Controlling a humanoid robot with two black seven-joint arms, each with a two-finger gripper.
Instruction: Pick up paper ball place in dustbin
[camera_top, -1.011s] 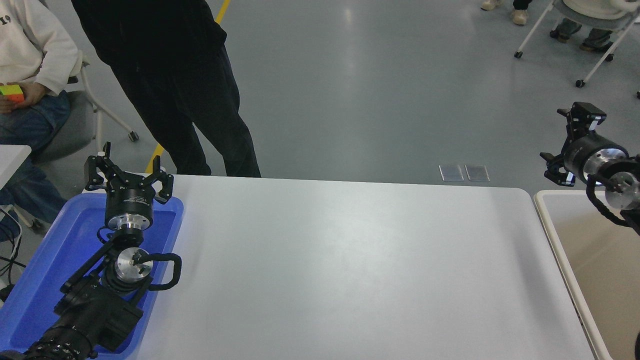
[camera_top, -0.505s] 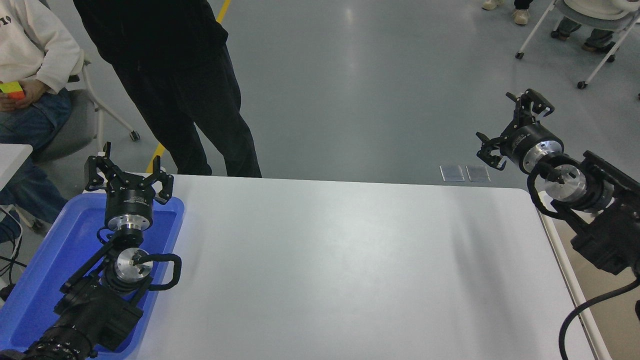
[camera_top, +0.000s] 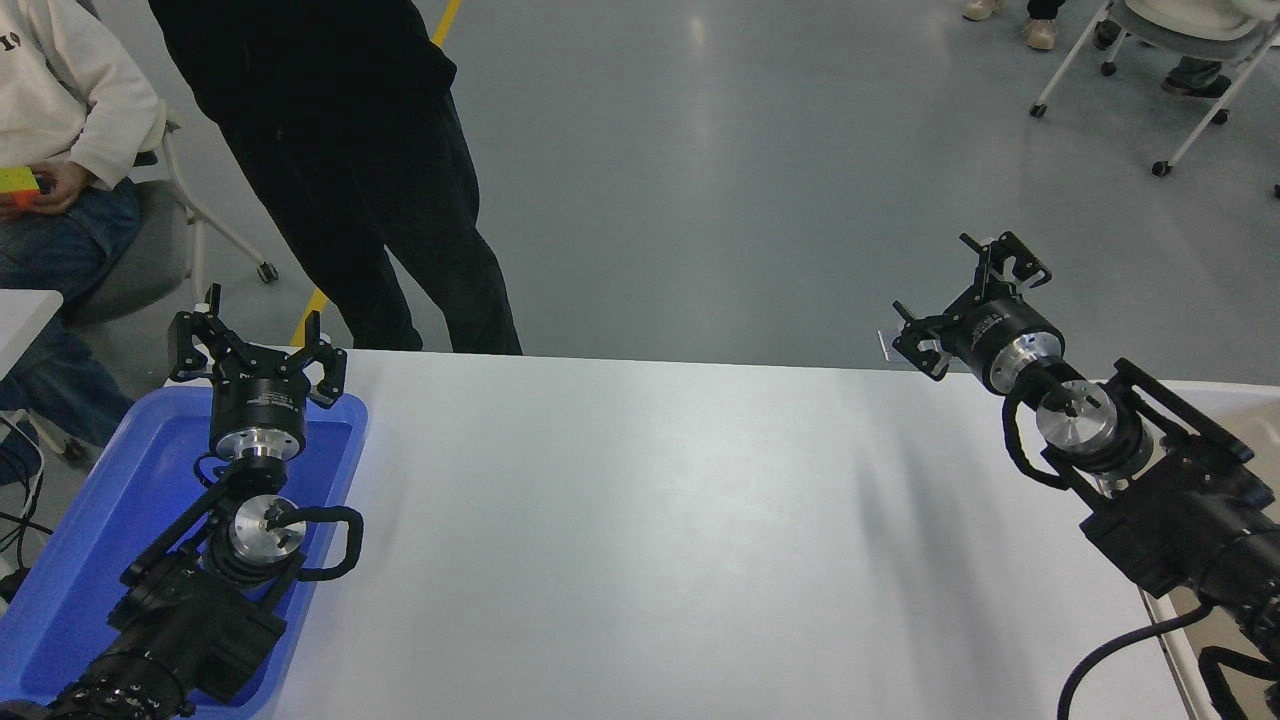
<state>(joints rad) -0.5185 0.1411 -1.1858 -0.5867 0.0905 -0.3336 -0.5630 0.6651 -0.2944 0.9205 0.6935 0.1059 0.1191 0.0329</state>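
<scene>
Head view. One white table (camera_top: 650, 540) serves as the landmark. Two black arms reach over it, each with one gripper. The left gripper (camera_top: 257, 350) hangs above the far end of the single blue tray (camera_top: 90, 530) at the table's left edge, its jaws spread wide and holding nothing. The right gripper (camera_top: 968, 305) sits over the table's far right corner, its fingers also spread wide, empty.

One dustbin (camera_top: 1240, 400) shows only as a sliver of pale rim and beige wall past the table's right edge, largely covered by the right arm. No paper ball can be seen anywhere on the table, in the tray or between either pair of jaws.

Two people are at the table's far left: one in black (camera_top: 340, 170) standing close to the far edge, one in a white top (camera_top: 60, 90) seated beyond the tray, holding one coloured cube (camera_top: 20, 183).

Against the earlier frames, the right arm has swung from above the dustbin leftward, over the table's right corner; its jaws were just as wide then. The left arm has stayed parked over the tray.
</scene>
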